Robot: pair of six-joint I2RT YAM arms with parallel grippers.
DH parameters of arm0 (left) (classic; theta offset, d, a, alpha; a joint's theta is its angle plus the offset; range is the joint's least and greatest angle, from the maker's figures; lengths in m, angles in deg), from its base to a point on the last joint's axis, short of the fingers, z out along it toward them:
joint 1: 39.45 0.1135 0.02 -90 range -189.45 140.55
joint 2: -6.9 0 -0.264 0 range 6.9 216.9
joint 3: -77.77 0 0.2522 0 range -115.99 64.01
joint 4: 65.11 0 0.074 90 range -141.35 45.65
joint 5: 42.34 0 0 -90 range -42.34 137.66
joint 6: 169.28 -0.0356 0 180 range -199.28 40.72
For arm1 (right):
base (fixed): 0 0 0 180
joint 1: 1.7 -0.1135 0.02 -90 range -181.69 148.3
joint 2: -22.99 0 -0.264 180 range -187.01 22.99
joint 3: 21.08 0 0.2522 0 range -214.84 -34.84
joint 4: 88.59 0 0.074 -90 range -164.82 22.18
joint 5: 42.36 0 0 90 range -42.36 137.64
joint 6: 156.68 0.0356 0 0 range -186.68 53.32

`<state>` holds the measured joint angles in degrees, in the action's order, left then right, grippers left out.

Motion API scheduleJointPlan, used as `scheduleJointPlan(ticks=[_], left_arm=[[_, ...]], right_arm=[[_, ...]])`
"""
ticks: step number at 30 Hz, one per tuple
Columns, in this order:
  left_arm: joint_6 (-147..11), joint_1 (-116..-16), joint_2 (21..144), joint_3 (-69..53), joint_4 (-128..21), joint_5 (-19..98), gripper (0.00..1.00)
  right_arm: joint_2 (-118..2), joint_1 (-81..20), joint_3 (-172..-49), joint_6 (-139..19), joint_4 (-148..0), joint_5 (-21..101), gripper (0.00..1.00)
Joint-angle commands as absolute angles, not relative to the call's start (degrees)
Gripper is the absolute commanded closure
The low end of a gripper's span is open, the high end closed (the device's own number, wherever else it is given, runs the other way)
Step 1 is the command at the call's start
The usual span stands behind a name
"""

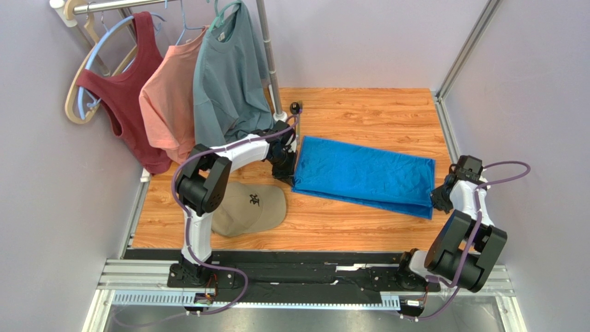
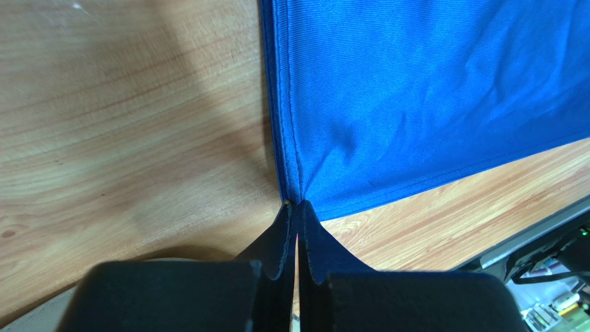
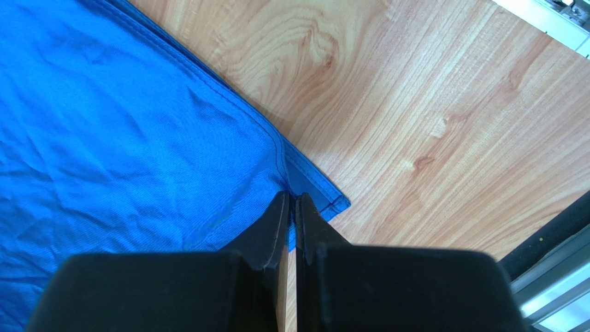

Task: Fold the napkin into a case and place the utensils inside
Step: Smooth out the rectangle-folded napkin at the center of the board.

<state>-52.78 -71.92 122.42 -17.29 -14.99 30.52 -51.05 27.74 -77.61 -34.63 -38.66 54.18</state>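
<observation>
The blue napkin (image 1: 363,174) lies folded into a long flat band across the wooden table. My left gripper (image 1: 287,169) is shut on its left end, and in the left wrist view the fingertips (image 2: 285,221) pinch the hemmed edge of the cloth (image 2: 429,90). My right gripper (image 1: 437,197) is shut on the near right corner, with blue cloth (image 3: 138,138) showing between its closed fingers (image 3: 277,221). Of the utensils, a slender piece with a black bowl, the spoon (image 1: 296,108), lies just behind the left arm.
A tan cap (image 1: 246,207) lies near the left arm's base. Three shirts (image 1: 225,76) hang from a rack at the back left, and its pole (image 1: 271,69) stands close behind the left gripper. Walls close in both sides of the table (image 1: 360,111).
</observation>
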Motion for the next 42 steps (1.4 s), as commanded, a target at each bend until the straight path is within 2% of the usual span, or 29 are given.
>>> scheduleJointPlan(ticks=[1,22,24,25,27,30,33,36,41,42], left_arm=[[-52.6,-71.5,122.3,-17.3,-15.6,30.3,1.0],[-53.5,-71.5,123.5,-16.2,-14.3,29.6,1.0],[-53.6,-71.5,122.9,-15.7,-14.2,29.6,0.98],[-53.6,-71.5,122.2,-15.5,-14.2,29.8,0.94],[-54.3,-71.5,121.4,-15.4,-14.1,30.3,0.87],[-55.3,-71.5,119.3,-15.6,-13.4,31.6,0.7],[-56.0,-71.6,117.1,-15.9,-12.9,32.8,0.64],[-56.3,-71.9,115.4,-16.1,-12.6,33.2,0.62],[-55.5,-74.5,113.7,-16.1,-14.3,31.1,0.61],[-54.5,-74.7,113.8,-16.0,-15.2,29.0,0.64]], right_arm=[[-53.6,27.8,-79.3,-35.0,-40.7,55.3,0.98],[-55.9,27.8,-75.7,-34.8,-42.0,58.4,0.94],[-56.3,27.8,-76.0,-34.9,-41.9,58.4,0.92],[-56.3,27.8,-76.0,-34.8,-41.9,58.1,0.92],[-56.3,27.8,-76.1,-35.0,-42.1,57.6,0.88],[-56.5,27.8,-76.2,-35.5,-42.2,56.9,0.83],[-56.5,27.8,-76.1,-35.5,-42.3,56.4,0.75],[-56.2,27.8,-76.5,-36.0,-42.5,55.3,0.73],[-54.9,27.7,-78.4,-37.0,-40.1,54.7,0.55],[-53.8,27.7,-79.1,-37.1,-39.3,54.8,0.54]])
